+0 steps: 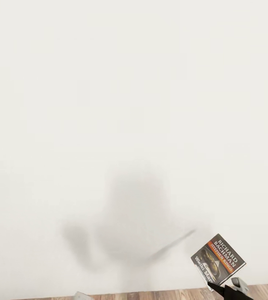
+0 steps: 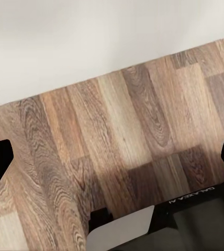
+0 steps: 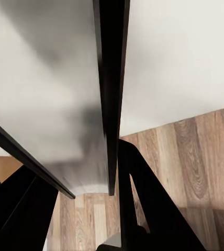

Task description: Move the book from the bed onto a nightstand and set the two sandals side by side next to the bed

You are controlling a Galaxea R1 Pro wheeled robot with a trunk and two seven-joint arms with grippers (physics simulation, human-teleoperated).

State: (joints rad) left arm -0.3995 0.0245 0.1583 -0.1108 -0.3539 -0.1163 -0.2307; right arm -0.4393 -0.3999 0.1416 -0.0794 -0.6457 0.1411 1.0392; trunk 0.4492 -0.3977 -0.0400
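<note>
A plain white wall [image 1: 134, 104] takes up nearly the whole head view, with a soft grey shadow [image 1: 129, 221] of the robot spread low across it. Along the bottom edge runs a strip of grey-brown wood plank floor [image 1: 259, 291]; the same planks [image 2: 117, 136] meet the foot of the wall in the left wrist view.

The book [image 1: 218, 259] is off the bed, held up in the air in front of the wall at the lower right of the head view, above the floor strip. Its cover faces the camera, tilted, with the long axis running from lower left up to upper right. The white lettering "Richard Bachman" and the orange band lie toward its upper right edge; the cover picture sits toward the lower left.

The right claw [image 1: 222, 288] grips the book at its lower corner, dark fingers closed narrowly on it. In the right wrist view the book [image 3: 111, 94] is seen edge-on as a thick block, pale pages between two dark covers, between the fingers [image 3: 143, 209].

The left claw [image 2: 112, 157] is spread wide, its two dark fingertips at opposite edges of the left wrist view with bare floor between them, holding nothing.
</note>
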